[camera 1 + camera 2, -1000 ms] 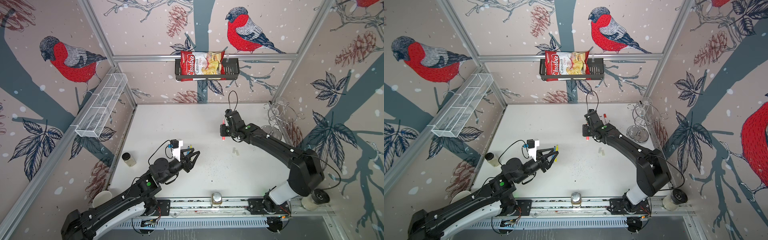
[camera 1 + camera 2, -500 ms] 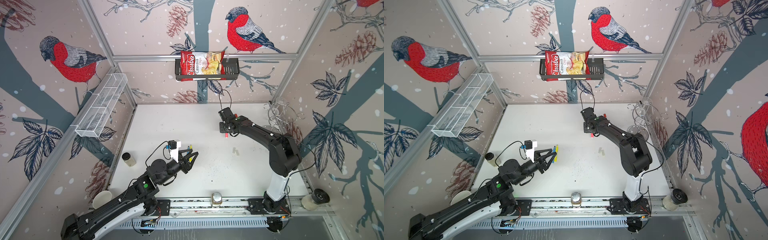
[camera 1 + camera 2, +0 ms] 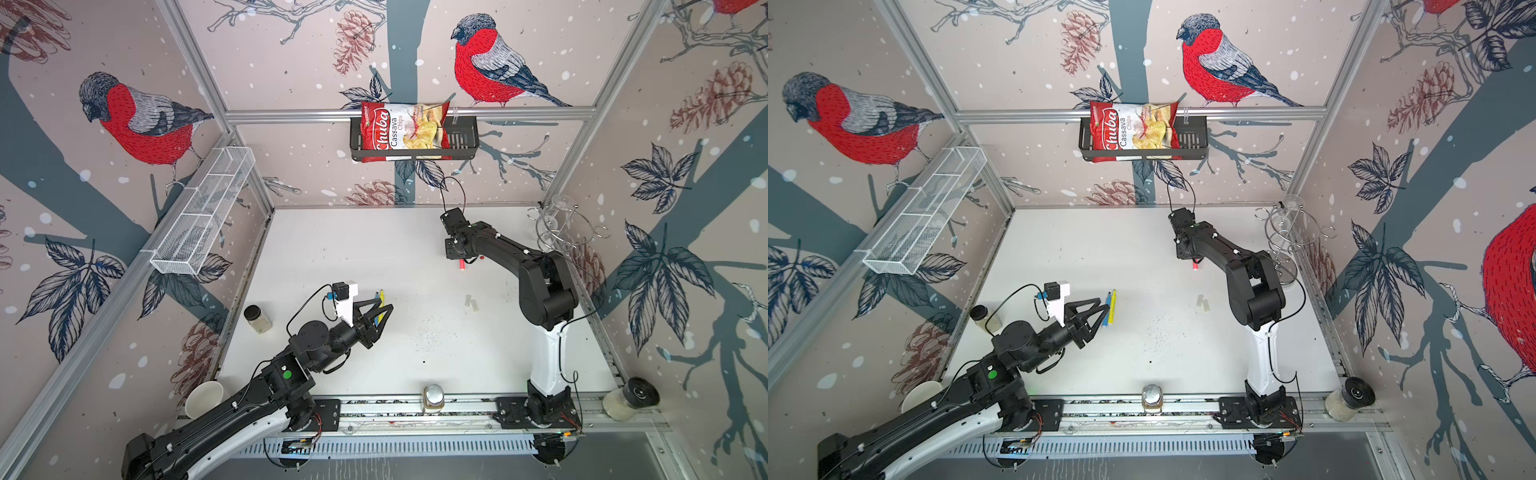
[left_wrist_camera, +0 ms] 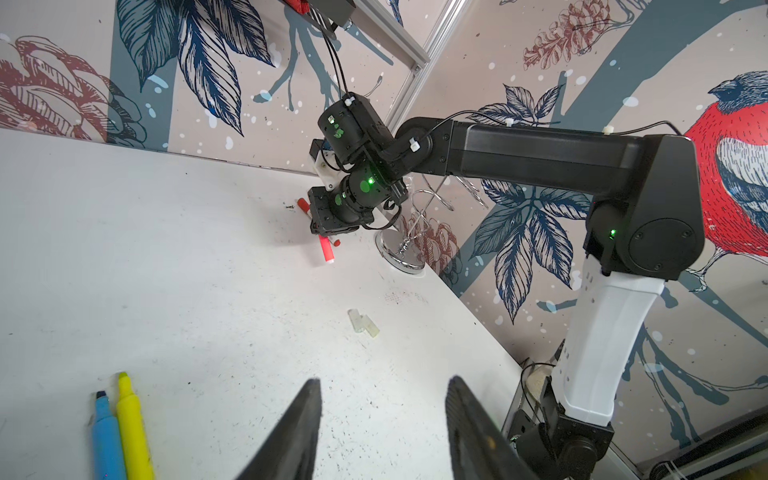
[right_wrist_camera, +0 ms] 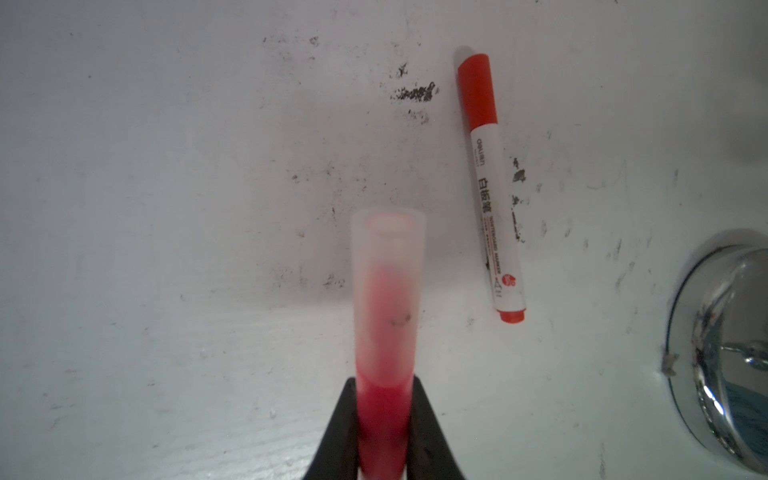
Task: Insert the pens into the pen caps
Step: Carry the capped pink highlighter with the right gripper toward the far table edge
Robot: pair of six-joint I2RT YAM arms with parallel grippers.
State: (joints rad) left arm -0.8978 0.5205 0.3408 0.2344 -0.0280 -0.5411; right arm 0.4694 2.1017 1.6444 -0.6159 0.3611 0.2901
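Over the far tabletop, a capped pink pen is clamped in the right jaws. The left jaws are held apart, empty, near the blue pen and yellow pen.

"Chuba Cassava Chips" on the snack bag; "deli" on the white marker

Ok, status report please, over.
Left hand open near blue pen, yellow pen. Right hand shut on pink pen, cap on. Two loose caps waiting. Nothing blocking.

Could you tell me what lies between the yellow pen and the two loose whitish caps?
Nothing: in a top view, the table between the yellow pen and the whitish caps is bare.
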